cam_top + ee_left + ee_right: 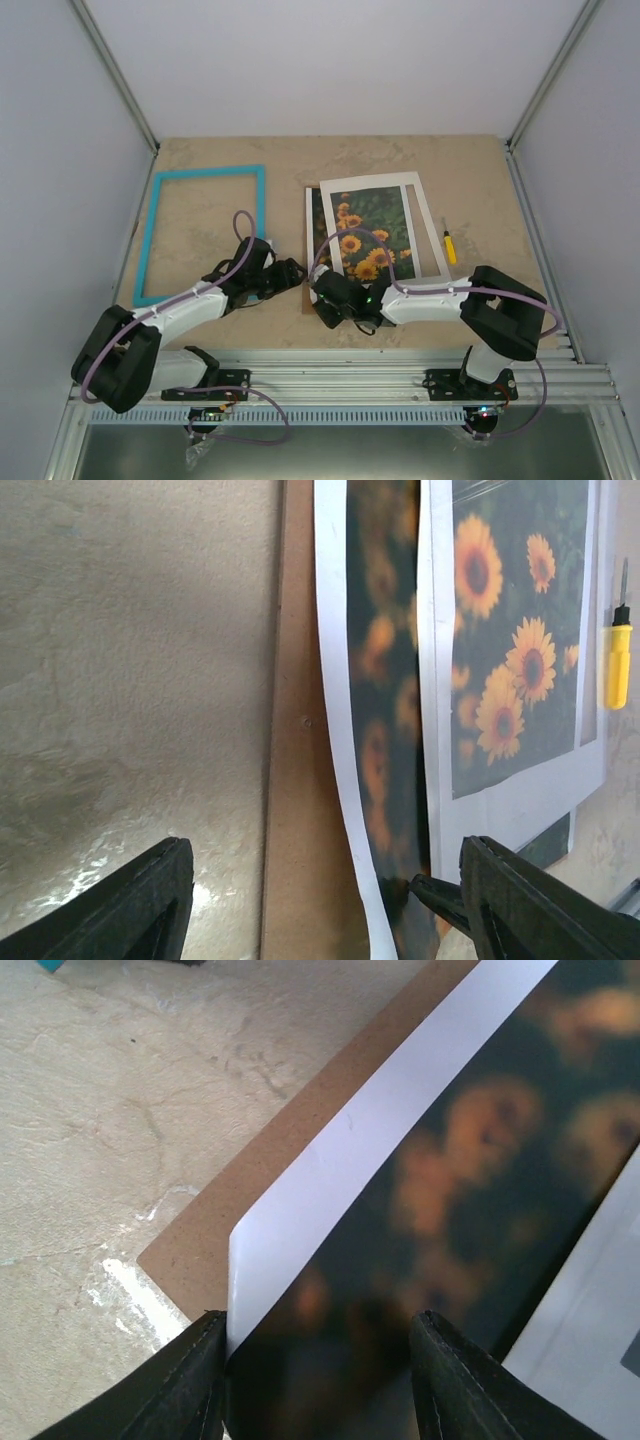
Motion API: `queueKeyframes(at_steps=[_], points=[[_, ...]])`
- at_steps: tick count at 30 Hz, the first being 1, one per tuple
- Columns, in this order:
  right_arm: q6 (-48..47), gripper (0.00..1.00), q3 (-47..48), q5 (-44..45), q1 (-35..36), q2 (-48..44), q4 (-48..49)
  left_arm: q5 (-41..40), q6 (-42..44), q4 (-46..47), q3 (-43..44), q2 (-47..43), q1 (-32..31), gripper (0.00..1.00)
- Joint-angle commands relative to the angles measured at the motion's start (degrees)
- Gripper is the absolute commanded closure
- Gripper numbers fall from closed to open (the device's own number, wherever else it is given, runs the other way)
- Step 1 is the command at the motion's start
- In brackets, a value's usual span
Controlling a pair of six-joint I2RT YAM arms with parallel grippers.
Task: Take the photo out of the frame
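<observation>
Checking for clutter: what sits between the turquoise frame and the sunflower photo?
Top view: mostly bare tabletop, the left pincer low in the gap, brown board edging the photo.

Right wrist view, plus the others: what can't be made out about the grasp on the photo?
- Right wrist: the photo has a raised corner that runs off the bottom edge between the open fingers; any contact is unseen.
- Top external: the right gripper hides its fingertips under its own body.
- Left wrist: the photo's left strip is blurred, out of focus.
</observation>
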Motion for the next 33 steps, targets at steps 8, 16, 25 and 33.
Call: queueKeyframes(at_steps=[8,16,25,33], points=[[1.59,0.53,-1.8,-0.56,-0.65,-2.42,3.67,5.59,-4.25,9.16,0.18,4.42,-0.03,0.25],[1.41,0.54,-2.59,-0.59,-0.62,-3.32,4.47,6.82,-8.02,15.74,0.54,9.81,-0.06,0.29],[0.97,0.53,-3.42,-0.59,-0.63,-3.84,5.47,8.46,-10.51,19.82,1.34,13.15,0.0,0.4],[0.59,0.53,-3.65,-0.78,-0.64,-3.95,5.97,10.17,-11.8,23.29,2.81,17.98,-0.05,0.5]])
